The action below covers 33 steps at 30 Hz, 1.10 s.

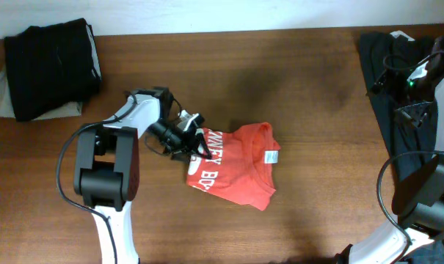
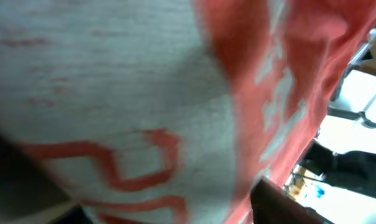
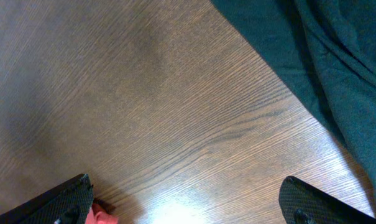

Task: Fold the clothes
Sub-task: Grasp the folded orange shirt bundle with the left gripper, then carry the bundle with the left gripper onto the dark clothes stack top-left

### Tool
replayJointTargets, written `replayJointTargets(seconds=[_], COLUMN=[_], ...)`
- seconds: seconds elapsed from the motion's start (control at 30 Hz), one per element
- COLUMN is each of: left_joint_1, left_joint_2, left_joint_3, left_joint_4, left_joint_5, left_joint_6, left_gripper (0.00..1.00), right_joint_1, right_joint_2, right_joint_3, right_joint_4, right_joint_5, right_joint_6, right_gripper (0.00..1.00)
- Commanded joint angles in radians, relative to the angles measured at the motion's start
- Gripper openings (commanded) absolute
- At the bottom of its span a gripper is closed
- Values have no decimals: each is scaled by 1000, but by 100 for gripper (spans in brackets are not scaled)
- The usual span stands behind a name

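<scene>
Orange-red T-shirt (image 2: 144, 93) cloth fills the left wrist view, and the garment is seen folded mid-surface (image 1: 302, 73). Its left edge appears to be pinched by the left end effector (image 1: 196, 147). That edge is best drawn out flat and taut before the folded shirt is laid on the stack at the back left. Fingers wide and empty, the right end effector (image 3: 188, 202) is held near a dark teal garment (image 3: 312, 56). Brown wood grain is shown; the room is only a bright blur.

Looks like a robot lab workstation: plain wood-grain table (image 1: 280, 59), left arm (image 1: 108, 172) and right arm (image 1: 427, 194) trailing a loose cable (image 1: 60, 169). Beyond the left gripper (image 1: 199, 150), a bright room with blurry equipment clutter (image 2: 352, 165).
</scene>
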<state>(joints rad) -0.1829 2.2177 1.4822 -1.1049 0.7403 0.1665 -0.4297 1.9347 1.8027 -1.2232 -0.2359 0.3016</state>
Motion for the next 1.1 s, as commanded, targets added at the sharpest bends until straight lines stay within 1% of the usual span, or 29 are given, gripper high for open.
replayJointTargets(seconds=[0.0,0.03,0.07,0.1,0.13,0.17,0.23,0.33,0.37,0.43,0.5,0.57,0.7,0.77,0.93,1.0,1.07], left_joint_1=[-26,-25,-21,-15,-10,-3,30,89,132,177,216,268,344,364,391,392,393], left_joint_2=[55,55,55,55,55,55,55,55,55,55,55,55,55,55,55,55,55], left_joint_3=[-36,-36,-29,-15,5,27,138,310,412,493,543,579,589,621,768,835,876], left_joint_4=[71,101,121,126,126,126,107,59,49,57,74,135,269,294,296,292,292], left_joint_5=[-72,-82,-82,-82,-94,-133,-291,-370,-425,-486,-510,-540,-594,-607,-607,-630,-637], left_joint_6=[-29,-65,-77,-77,-80,-102,-155,-151,-151,-151,-144,-135,-101,-98,-99,-145,-145], left_gripper=[25,24,17,7,1,1,1,1,1,1,1,1,1,1,1,1,1], right_joint_1=[-3,-3,-3,-3,-3,-3,-3,-3,-3,-3,-3,-3,-3,-3,-3,-3,-3], right_joint_2=[-12,-12,-12,-12,-12,-12,-12,-12,-12,-12,-12,-12,-12,-12,-12,-12,-12], right_joint_3=[5,5,5,5,5,5,5,5,5,5,5,5,5,5,5,5,5], right_joint_4=[0,0,0,0,0,0,0,0,0,0,0,0,0,0,0,0,0], right_joint_5=[5,5,5,5,5,5,5,5,5,5,5,5,5,5,5,5,5], right_joint_6=[-9,-9,-10,-10,-9,-9,-9,-10,-9,-10,-10,-10,-9,-10,-10,-9,-9], right_gripper=[99,99,98,99,99,99,99,99,99,99,99,99,99,99,99,99,99])
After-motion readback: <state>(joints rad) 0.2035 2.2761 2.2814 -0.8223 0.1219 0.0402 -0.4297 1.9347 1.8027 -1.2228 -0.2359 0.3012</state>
